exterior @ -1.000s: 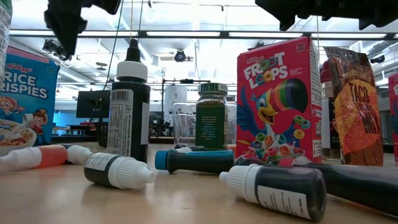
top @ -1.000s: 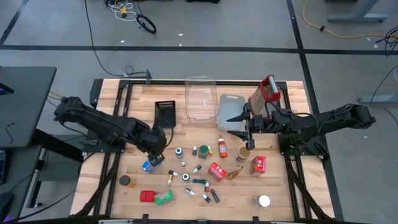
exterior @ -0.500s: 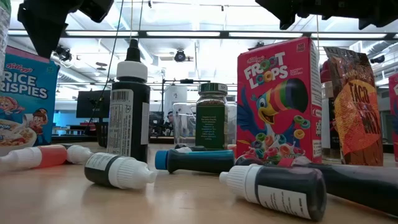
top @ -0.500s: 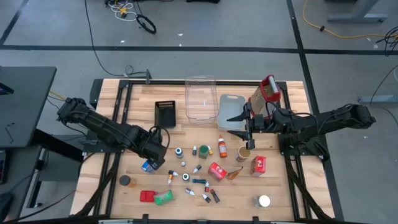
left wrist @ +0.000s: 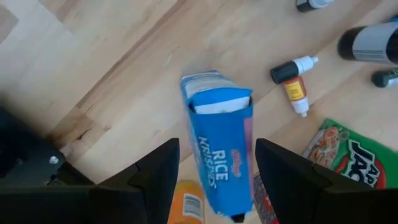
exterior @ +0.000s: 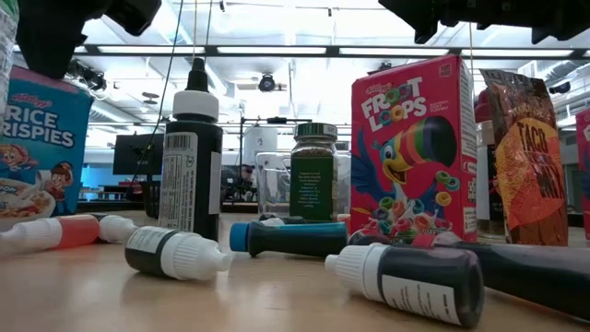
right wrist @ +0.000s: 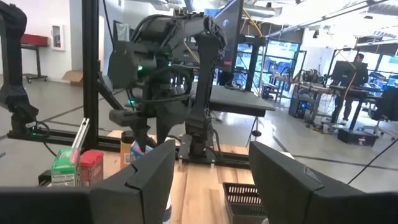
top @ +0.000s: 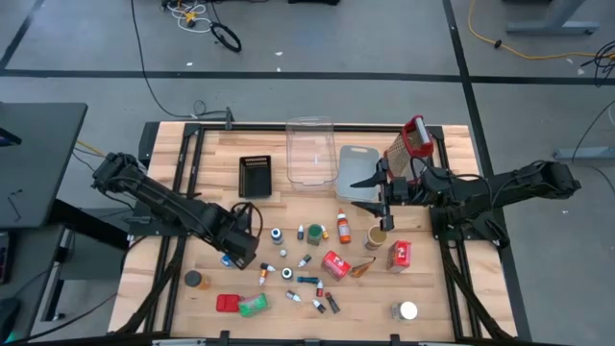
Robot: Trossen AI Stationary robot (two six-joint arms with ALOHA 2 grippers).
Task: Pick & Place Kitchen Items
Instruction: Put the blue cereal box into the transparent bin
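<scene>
**Cereal box bracketed by left end effector**

Blue Rice Krispies box (left wrist: 217,118): upright on the tabletop (top: 437,293), long axis vertical, top flap facing up into the left wrist view, printed front facing the low view (exterior: 37,138). Placed well apart from the clear bin (top: 309,152), toward the left arm's side and the front edge.

Black tray (top: 255,175) just beside the clear bin on the left arm's side; grey-blue tray (top: 357,165) just beside it on the right arm's side. Other kitchen items scattered on bare wood in front of the clear bin, outside all three containers: Froot Loops box (top: 334,264) with a taco packet (top: 363,268) beside it, orange-capped bottle (top: 343,228), green-lidded jar (top: 315,234), small dropper bottles lying on their sides in between.

Left end effector (left wrist: 216,163) lowered over the Rice Krispies box, left arm stretched low across the tabletop. Fingers (left wrist: 155,177) spread, one on each broad side of the box, very close to the card; contact cannot be told.

Right end effector (top: 380,204) raised near the grey-blue tray, on the side away from the clear bin, right arm extended level. Fingers (right wrist: 140,177) wide apart, gripping nothing.
</scene>
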